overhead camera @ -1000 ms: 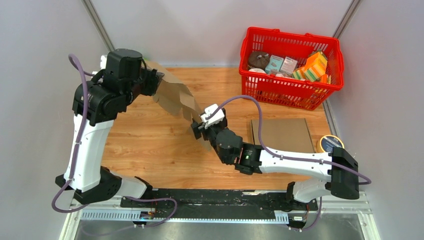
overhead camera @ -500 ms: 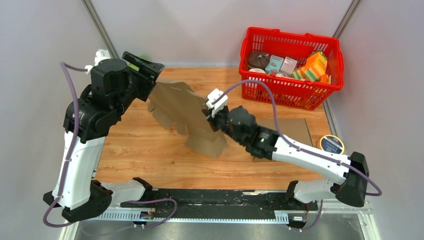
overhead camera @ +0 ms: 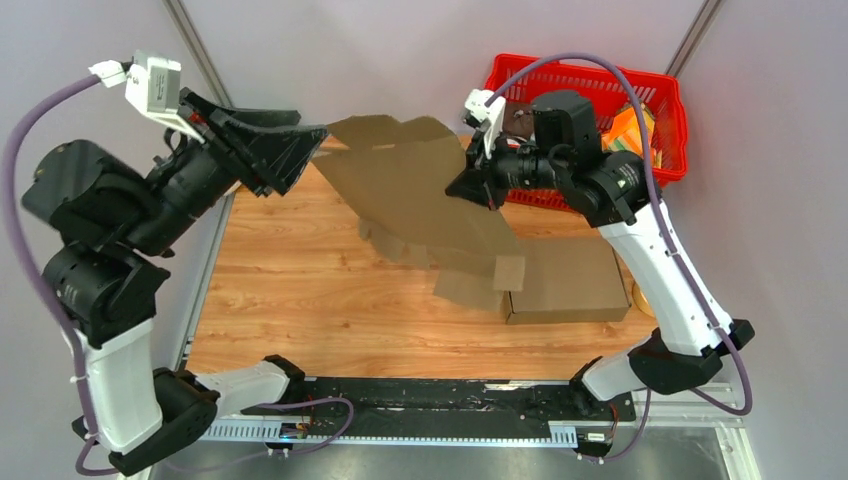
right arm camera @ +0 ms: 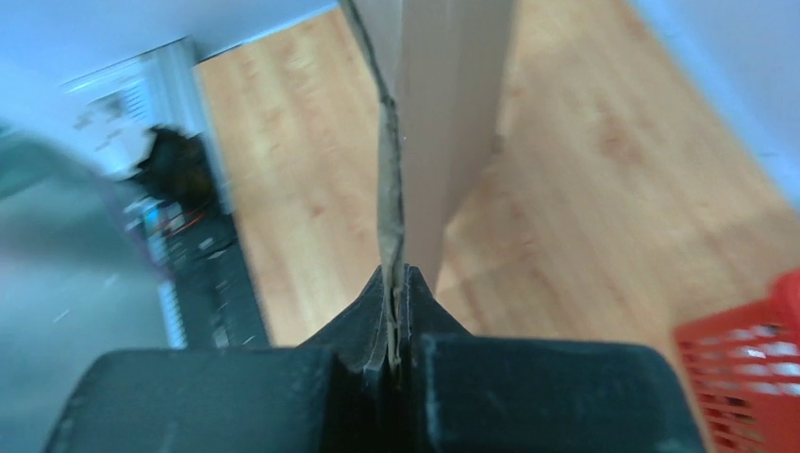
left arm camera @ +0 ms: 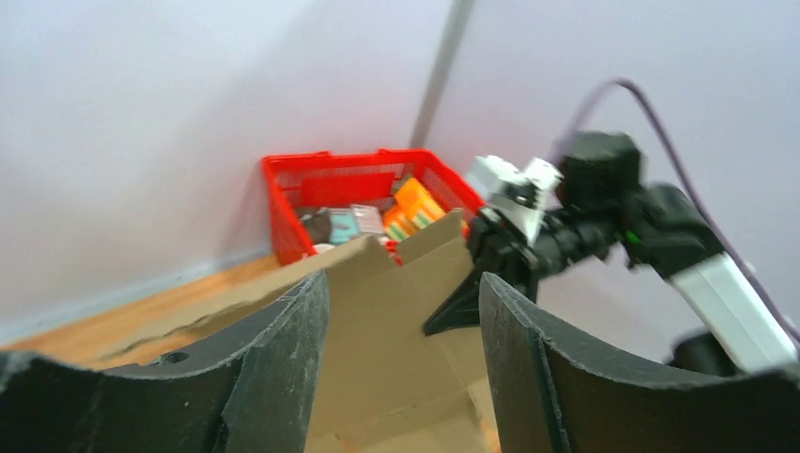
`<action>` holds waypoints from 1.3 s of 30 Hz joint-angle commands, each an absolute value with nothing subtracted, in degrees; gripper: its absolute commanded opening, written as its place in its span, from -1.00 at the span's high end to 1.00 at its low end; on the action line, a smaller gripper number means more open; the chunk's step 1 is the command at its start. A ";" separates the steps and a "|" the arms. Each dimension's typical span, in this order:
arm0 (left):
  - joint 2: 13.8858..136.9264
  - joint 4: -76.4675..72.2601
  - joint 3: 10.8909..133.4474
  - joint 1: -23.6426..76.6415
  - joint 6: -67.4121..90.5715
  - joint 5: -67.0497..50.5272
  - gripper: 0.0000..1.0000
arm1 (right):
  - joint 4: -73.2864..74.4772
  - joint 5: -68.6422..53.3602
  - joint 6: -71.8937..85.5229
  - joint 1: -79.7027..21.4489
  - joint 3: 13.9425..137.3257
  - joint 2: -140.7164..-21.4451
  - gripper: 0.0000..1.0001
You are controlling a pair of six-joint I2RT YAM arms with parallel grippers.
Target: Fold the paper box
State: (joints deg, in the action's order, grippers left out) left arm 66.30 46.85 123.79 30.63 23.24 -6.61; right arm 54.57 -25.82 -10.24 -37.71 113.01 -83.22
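Wood tabletop [overhead camera: 300, 290], grey walls. Unfolded paper box [overhead camera: 420, 190] hangs mid-air, upper centre of frame. The right gripper [overhead camera: 462, 187] is pinched tight on its edge. The left gripper [overhead camera: 305, 140] has jaws apart by the left corner, gripping nothing. Light, floppy sheet; best held beside a crease.

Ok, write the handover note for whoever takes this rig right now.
Right gripper: shut on the right edge of the cardboard blank.
Left gripper: open at the blank's left edge, gripping nothing.
Blank: held up over the table, unfolded, flaps hanging. A closed, shallow cardboard box lies on the table at the right.
Done: blank picked up.
Left: all the folding.
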 commanded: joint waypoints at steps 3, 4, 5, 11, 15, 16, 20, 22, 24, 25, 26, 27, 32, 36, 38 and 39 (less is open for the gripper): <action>61.71 39.13 117.09 30.50 21.17 -25.57 -0.34 | 70.04 -50.00 -8.71 -37.88 121.64 -81.48 1.00; 59.26 37.81 114.29 30.50 22.23 -25.66 -0.36 | 70.40 -49.92 -7.92 -38.14 121.21 -80.69 1.00; 58.54 37.45 113.74 30.50 22.24 -24.79 -0.36 | 69.97 -49.83 -6.61 -38.14 120.42 -78.16 1.00; 57.48 42.45 116.63 30.50 21.09 -17.68 -0.34 | 57.06 -51.42 -0.35 -37.97 111.90 -69.78 1.00; 57.74 42.71 116.54 30.50 21.97 -18.37 -0.34 | 61.60 -50.26 -2.17 -35.51 111.45 -78.46 1.00; 57.74 42.89 116.11 30.50 22.32 -18.20 -0.32 | 62.74 -51.06 -2.81 -33.85 111.01 -80.49 1.00; 55.47 44.39 112.16 30.50 23.03 -9.62 -0.26 | 69.50 -45.17 -9.92 -30.95 110.30 -91.30 1.00; 53.97 43.86 108.74 30.50 22.85 -7.48 -0.24 | 71.53 -42.65 -12.03 -29.10 112.40 -97.63 1.00; 54.31 43.33 107.06 30.50 22.24 -7.03 -0.23 | 73.39 -42.97 -13.88 -28.39 114.34 -102.45 1.00; 54.84 43.59 105.75 30.50 21.98 -7.21 -0.19 | 73.48 -43.59 -15.71 -28.04 116.17 -103.70 1.00; 55.37 43.77 104.86 30.50 21.89 -7.64 -0.16 | 74.43 -43.51 -17.39 -28.12 117.15 -105.10 1.00; 56.68 43.33 103.64 30.50 21.62 -8.17 -0.12 | 75.23 -43.68 -19.23 -28.12 118.12 -106.16 1.00; 61.78 33.51 90.55 29.62 24.69 -13.06 0.02 | 77.26 -46.93 -29.15 -27.34 120.85 -110.83 1.00; 73.43 24.79 87.97 27.08 30.04 -22.14 0.02 | 78.57 -48.51 -34.36 -26.98 122.08 -111.80 1.00; 77.41 24.43 91.57 26.55 30.41 -24.25 0.16 | 79.37 -49.83 -35.85 -26.89 121.47 -111.27 1.00; 79.95 24.35 93.32 26.02 31.19 -23.65 0.29 | 78.93 -49.75 -36.03 -26.89 120.77 -110.92 1.00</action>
State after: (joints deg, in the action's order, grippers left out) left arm 73.54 30.41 88.99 27.75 27.20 -17.91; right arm 74.81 -46.96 -27.57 -26.70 120.01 -113.06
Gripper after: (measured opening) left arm 0.436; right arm 0.009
